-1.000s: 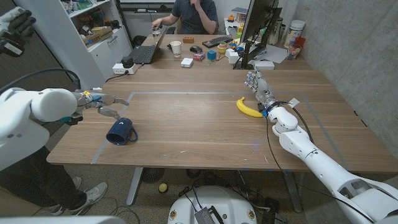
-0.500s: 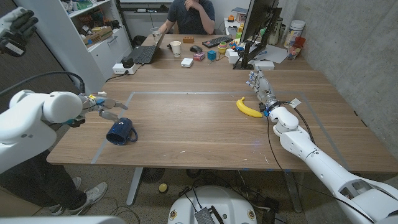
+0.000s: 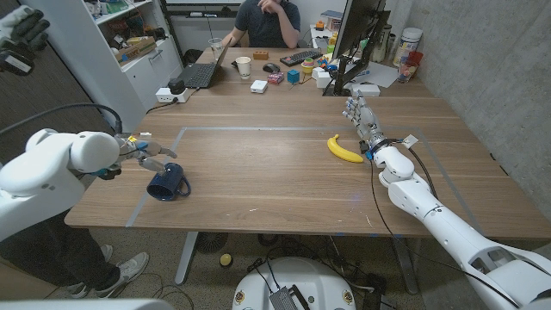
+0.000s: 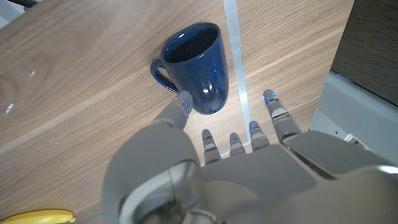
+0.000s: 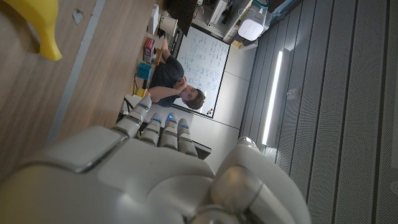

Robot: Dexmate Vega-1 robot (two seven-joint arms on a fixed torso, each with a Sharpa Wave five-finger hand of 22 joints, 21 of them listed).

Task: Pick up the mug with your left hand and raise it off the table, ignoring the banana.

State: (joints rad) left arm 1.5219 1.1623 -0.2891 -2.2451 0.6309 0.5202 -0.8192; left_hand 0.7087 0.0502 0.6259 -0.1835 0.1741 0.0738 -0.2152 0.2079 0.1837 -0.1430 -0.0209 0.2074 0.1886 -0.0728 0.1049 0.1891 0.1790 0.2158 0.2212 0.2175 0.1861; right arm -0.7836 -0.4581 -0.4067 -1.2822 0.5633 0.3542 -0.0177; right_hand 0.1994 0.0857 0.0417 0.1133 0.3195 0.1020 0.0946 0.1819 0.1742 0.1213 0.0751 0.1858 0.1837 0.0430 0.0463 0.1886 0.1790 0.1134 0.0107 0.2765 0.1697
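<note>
My left hand (image 3: 148, 155) hovers spread and holding nothing just beside the blue mug (image 3: 168, 182), which lies on its side, handle (image 4: 160, 71) clear of my fingertips (image 4: 182, 103).

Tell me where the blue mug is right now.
In the head view the blue mug lies on its side near the table's front left, just beyond the left hand, far from the banana.

Laptop (image 3: 201, 72), paper cup (image 3: 244, 66), seated person (image 3: 268, 21) at far end.

Grey wall (image 3: 482, 60), white shelf (image 3: 138, 43)
</note>
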